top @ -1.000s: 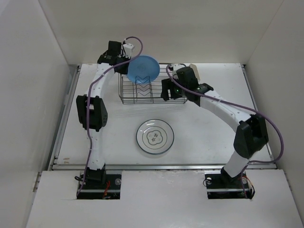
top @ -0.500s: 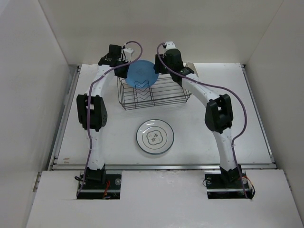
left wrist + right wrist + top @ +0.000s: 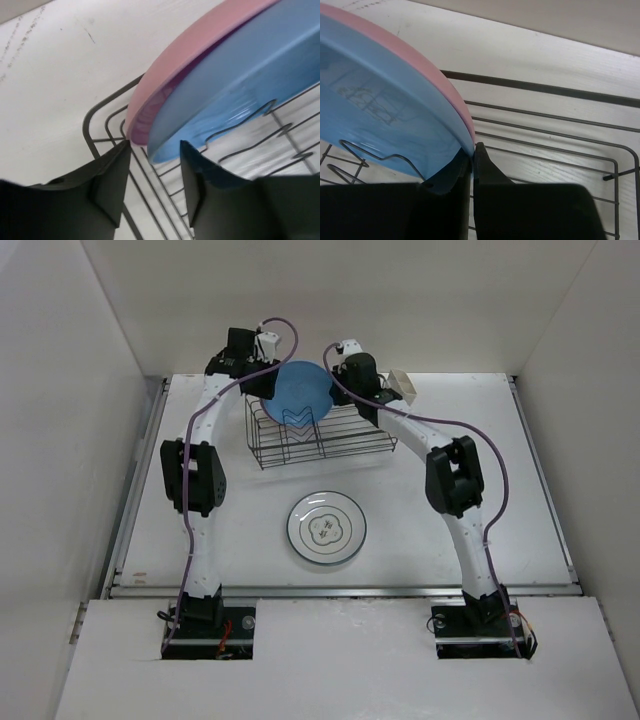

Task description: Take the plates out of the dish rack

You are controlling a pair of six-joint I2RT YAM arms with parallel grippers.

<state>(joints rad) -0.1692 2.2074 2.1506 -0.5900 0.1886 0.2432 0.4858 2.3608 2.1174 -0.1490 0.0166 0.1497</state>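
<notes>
A blue plate (image 3: 300, 392) stands on edge in the dark wire dish rack (image 3: 330, 440) at the back of the table. A pink plate (image 3: 200, 45) leans right behind it. My right gripper (image 3: 474, 147) is shut on the blue plate's (image 3: 380, 100) right rim, with the pink plate (image 3: 420, 55) just behind. My left gripper (image 3: 155, 145) is open at the left end of the rack (image 3: 90, 117), its fingers straddling the left edge of the blue plate (image 3: 240, 80) without pinching it. A white plate with a green pattern (image 3: 326, 527) lies flat on the table in front of the rack.
A small cream cup (image 3: 402, 386) sits at the rack's right end, beside my right arm. White walls close in the table at the back and on both sides. Both arms arch over the back of the table.
My right arm swung from the rack's right end to the blue plate's right rim and shut on it. My left gripper, shut before, has opened.
</notes>
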